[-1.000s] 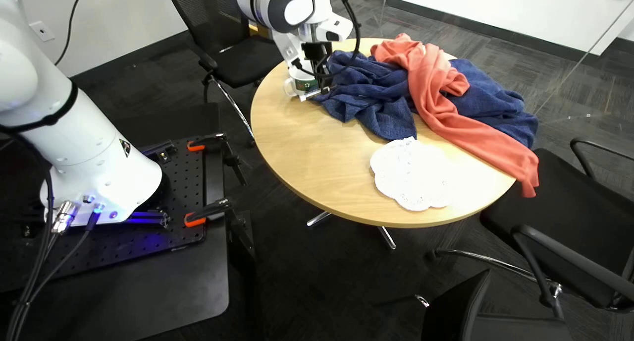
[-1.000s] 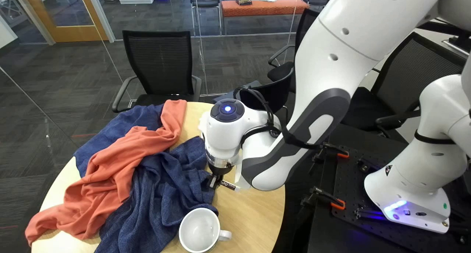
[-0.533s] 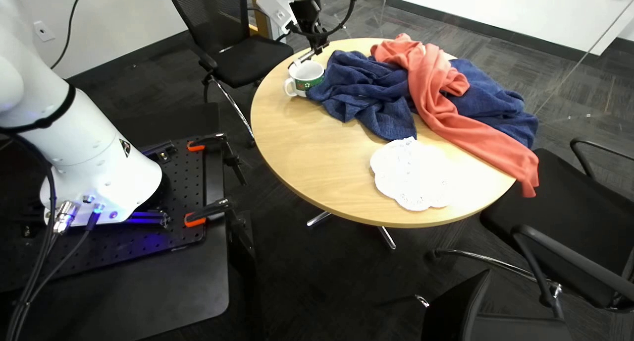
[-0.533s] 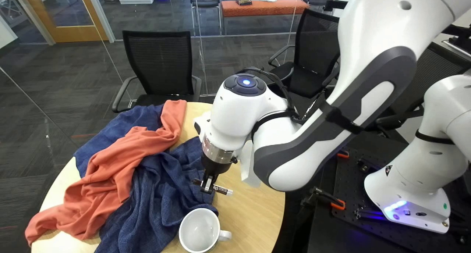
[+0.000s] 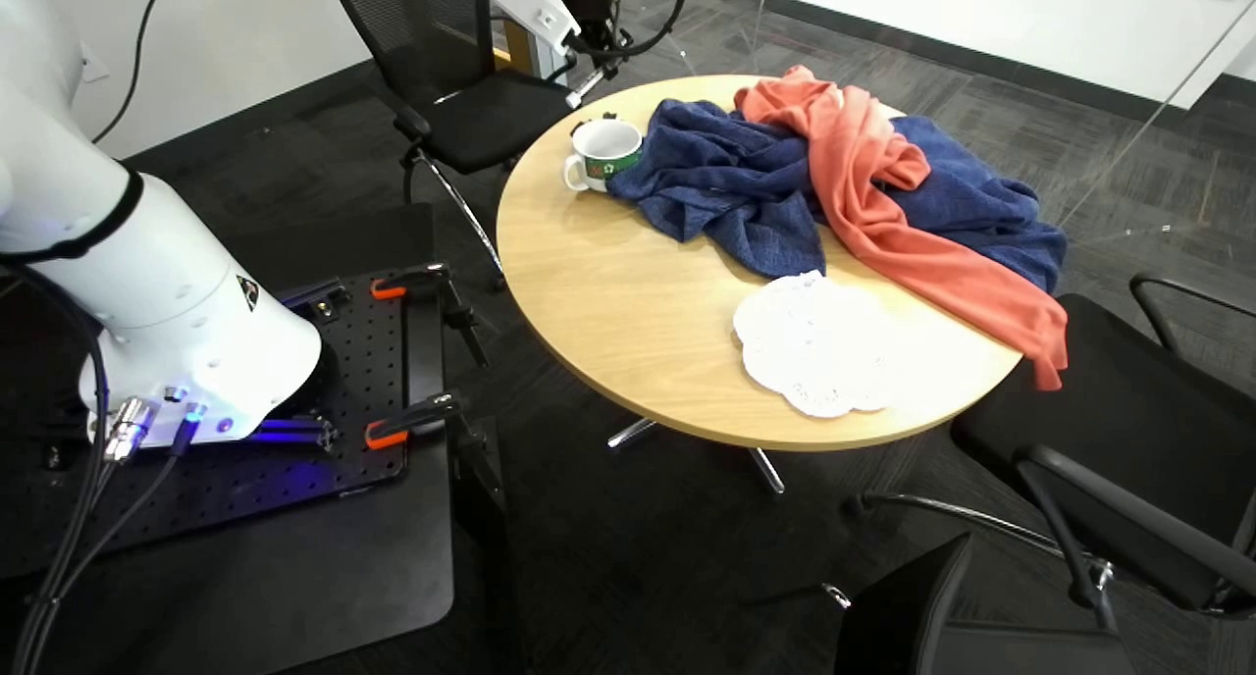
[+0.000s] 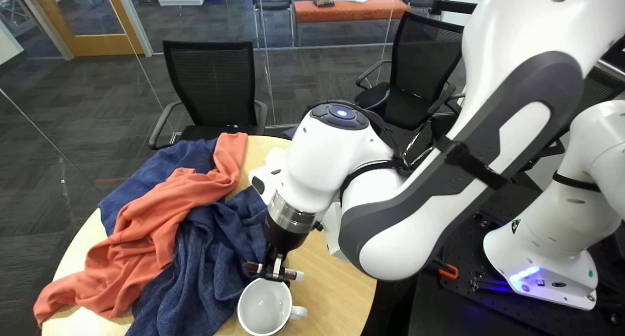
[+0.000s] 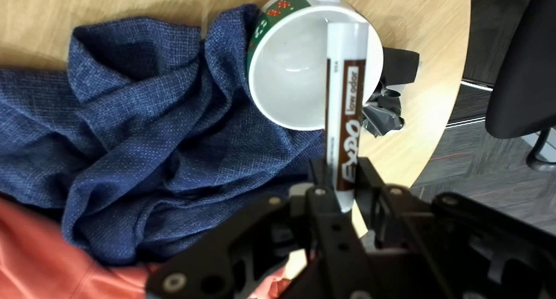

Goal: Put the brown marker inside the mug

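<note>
The mug is white inside with a green patterned band. It stands upright on the table beside the blue cloth, and its open top shows in an exterior view and in the wrist view. My gripper is shut on the brown marker and holds it in the air, roughly level, well above the mug's rim. In the wrist view the marker sits between the fingers, and its far white end overlaps the mug opening. It also shows in an exterior view, above the mug.
A blue cloth touches the mug's side. A coral cloth lies over the blue one. A crumpled black thing lies by the mug. A white doily is on the round table. Black chairs stand around it.
My gripper has risen with the brown marker from low beside the mug and moved across toward the mug's top. The mug and the cloths have not moved.
</note>
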